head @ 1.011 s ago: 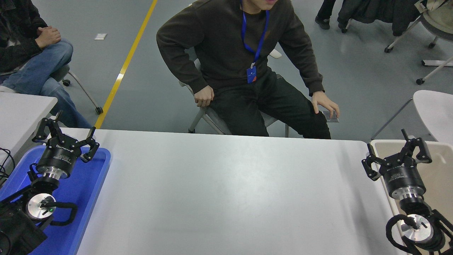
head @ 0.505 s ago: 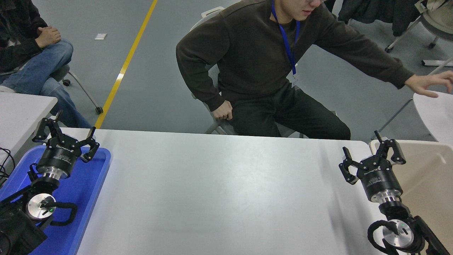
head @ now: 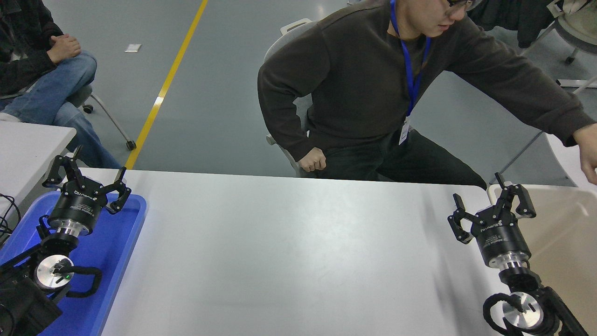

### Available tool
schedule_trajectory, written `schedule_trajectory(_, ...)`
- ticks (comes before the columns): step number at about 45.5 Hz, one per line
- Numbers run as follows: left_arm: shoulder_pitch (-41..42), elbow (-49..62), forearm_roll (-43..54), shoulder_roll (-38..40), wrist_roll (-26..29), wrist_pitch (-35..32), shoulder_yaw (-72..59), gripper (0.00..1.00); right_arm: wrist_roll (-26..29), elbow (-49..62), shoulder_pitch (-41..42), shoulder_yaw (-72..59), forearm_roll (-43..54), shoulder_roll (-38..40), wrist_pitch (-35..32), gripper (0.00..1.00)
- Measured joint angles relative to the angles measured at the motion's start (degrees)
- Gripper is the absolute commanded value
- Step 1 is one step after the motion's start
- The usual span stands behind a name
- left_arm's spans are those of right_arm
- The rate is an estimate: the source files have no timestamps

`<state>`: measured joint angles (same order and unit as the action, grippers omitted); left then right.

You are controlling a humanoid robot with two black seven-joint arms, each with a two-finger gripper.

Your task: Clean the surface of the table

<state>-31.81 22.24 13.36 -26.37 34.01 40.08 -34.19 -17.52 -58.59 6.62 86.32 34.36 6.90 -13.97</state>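
The table surface (head: 289, 252) is a wide, smooth grey-white top that fills the lower half of the head view, with nothing lying on its bare middle. My right gripper (head: 480, 191) hangs open over the table's far right edge, just left of the beige bin, holding nothing. My left gripper (head: 95, 172) stays parked at the lower left over the blue tray, open and empty.
A blue tray (head: 126, 242) sits on the table's left end and a beige bin (head: 564, 233) stands at its right end. A person (head: 373, 93) sits at the far side, leaning right with a hand (head: 588, 158) above the bin. A smaller white table (head: 28, 149) is at left.
My right gripper moved left from over the bin to the table's right edge, then held still. The person leaned right and reached an arm toward the bin side. The left arm stayed put.
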Motion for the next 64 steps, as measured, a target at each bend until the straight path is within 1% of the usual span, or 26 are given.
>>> schedule_trajectory(20,0.0,0.0,0.0,0.0,0.0,0.0,0.0,1.0,-0.98,-0.18,-0.35,0.09,1.19,-0.14,2.43,0.99)
schedule_trajectory(64,0.0,0.0,0.0,0.0,0.0,-0.01,0.0,1.0,-1.2,-0.25,-0.94,-0.07,0.64,0.2,2.6,0.99)
